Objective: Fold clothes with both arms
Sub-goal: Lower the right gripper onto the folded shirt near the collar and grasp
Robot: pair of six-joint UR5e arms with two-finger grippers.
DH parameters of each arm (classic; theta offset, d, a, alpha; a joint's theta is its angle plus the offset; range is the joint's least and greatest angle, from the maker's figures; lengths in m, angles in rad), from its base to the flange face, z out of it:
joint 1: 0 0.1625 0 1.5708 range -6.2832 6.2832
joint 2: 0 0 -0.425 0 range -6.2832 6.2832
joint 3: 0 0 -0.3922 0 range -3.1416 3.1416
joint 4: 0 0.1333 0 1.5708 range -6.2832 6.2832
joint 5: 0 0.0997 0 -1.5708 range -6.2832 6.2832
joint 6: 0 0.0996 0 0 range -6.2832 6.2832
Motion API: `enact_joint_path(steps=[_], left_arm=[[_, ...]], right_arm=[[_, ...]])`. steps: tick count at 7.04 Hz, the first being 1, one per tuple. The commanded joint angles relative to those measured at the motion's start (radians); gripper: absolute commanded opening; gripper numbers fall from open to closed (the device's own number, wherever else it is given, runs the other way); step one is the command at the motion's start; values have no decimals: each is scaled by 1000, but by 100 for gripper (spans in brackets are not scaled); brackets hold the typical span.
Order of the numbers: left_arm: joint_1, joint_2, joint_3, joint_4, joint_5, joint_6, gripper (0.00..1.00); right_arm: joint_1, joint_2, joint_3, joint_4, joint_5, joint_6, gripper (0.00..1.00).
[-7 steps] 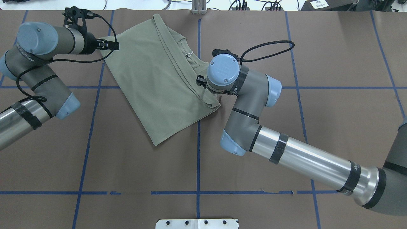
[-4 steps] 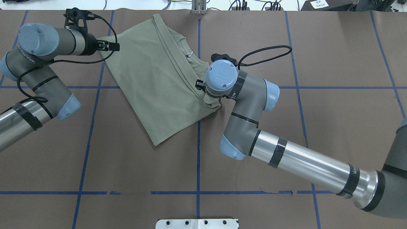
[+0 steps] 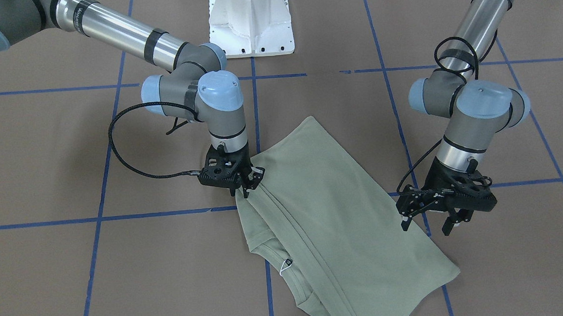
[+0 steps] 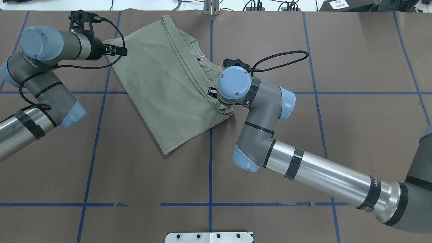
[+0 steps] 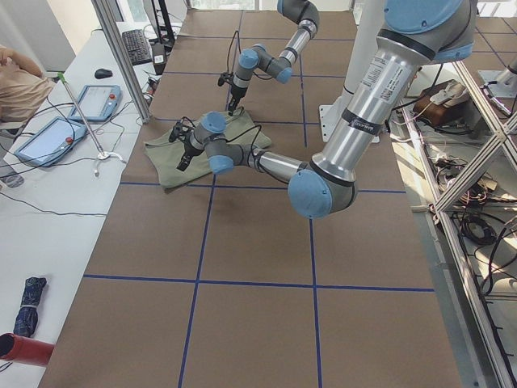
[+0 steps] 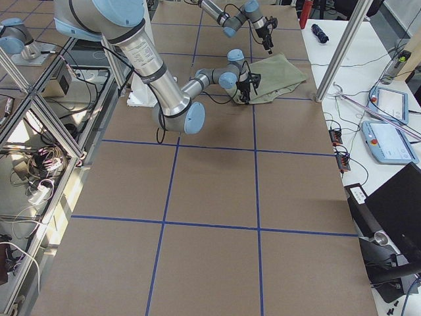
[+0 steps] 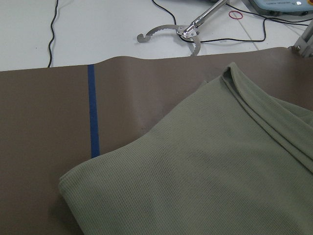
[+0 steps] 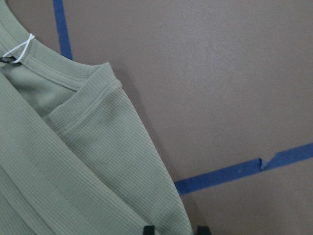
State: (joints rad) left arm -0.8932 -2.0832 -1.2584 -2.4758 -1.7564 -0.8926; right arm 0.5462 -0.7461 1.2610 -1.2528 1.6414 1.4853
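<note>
The clothes are one sage-green shirt (image 4: 165,87), folded into a long panel that lies slantwise on the brown table; its collar and white string loop (image 3: 284,266) show along one side. My left gripper (image 3: 425,225) hangs open just above the shirt's (image 3: 333,222) long edge near a far corner, with nothing between its fingers. My right gripper (image 3: 253,182) stands open at the opposite edge, low over the cloth. In the right wrist view its two fingertips straddle the shirt's (image 8: 58,161) folded edge. From overhead the right gripper is mostly hidden under its wrist.
The white pedestal base (image 3: 251,20) stands at the robot's side of the table. Blue tape lines (image 4: 210,168) grid the brown cover. Beyond the far edge, a white side table carries cables, tablets (image 5: 48,137) and an aluminium post (image 5: 121,56); a person's arm (image 5: 16,81) rests there.
My right wrist has crept a little leftward and nearer over the shirt's edge. The left arm has shifted only slightly. The shirt has not moved.
</note>
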Motion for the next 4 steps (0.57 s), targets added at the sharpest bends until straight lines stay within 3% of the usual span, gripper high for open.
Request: enact_joint_path(steps=[1, 3, 4], left_arm=[[2, 0, 1, 0, 0, 0, 100], [2, 0, 2, 0, 0, 0, 100], [7, 0, 2, 0, 0, -2, 100]], right_arm=[[3, 4, 3, 3, 0, -5, 0], [12, -7, 49, -5, 9, -13, 0], [3, -88, 161, -7, 5, -1, 0]])
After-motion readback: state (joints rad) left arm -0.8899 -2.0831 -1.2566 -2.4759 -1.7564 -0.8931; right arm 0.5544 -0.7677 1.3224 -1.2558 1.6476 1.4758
